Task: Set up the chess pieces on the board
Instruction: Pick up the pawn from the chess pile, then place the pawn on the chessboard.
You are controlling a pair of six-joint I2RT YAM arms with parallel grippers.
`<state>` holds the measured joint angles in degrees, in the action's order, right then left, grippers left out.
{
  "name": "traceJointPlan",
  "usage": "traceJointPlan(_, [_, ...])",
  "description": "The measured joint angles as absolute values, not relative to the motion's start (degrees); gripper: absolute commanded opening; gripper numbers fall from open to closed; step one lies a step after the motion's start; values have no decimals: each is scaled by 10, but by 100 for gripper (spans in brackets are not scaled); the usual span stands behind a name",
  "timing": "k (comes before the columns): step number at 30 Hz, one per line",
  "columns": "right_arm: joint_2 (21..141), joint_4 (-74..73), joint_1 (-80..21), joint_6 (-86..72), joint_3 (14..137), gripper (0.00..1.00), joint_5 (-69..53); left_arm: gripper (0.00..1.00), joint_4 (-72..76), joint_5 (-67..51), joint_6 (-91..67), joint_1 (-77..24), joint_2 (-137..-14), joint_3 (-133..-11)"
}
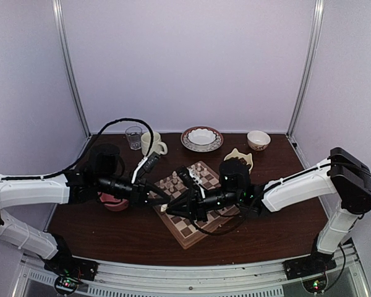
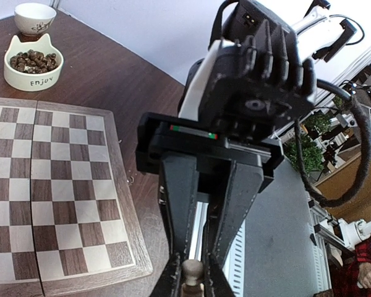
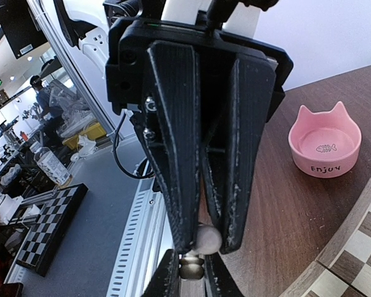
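Chess piece (image 3: 205, 238) clamped by left pincer (image 3: 204, 245) and right pincer (image 2: 192, 276) — facing tip-to-tip.

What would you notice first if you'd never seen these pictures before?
The left gripper and the right gripper meet tip to tip at the left edge of the board, both pinching one tiny pale chess piece. Next comes the pink cat-eared bowl, sitting on the table left of the board.
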<state>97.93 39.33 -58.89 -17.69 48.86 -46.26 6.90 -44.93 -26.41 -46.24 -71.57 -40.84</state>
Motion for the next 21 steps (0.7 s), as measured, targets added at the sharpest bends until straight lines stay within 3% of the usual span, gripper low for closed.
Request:
traceJointPlan(4, [979,392,-589,-172,489,5,-463,13,64,-444,-262,-462,-709,-408])
traceJointPlan(13, [962,333,-589,-151,490,0,-434,12,34,-376,-247,-462,-674,-408])
traceJointPlan(21, [948,29,-586,-59,615,0,-316,12,-66,-136,-228,-463,-604,-408])
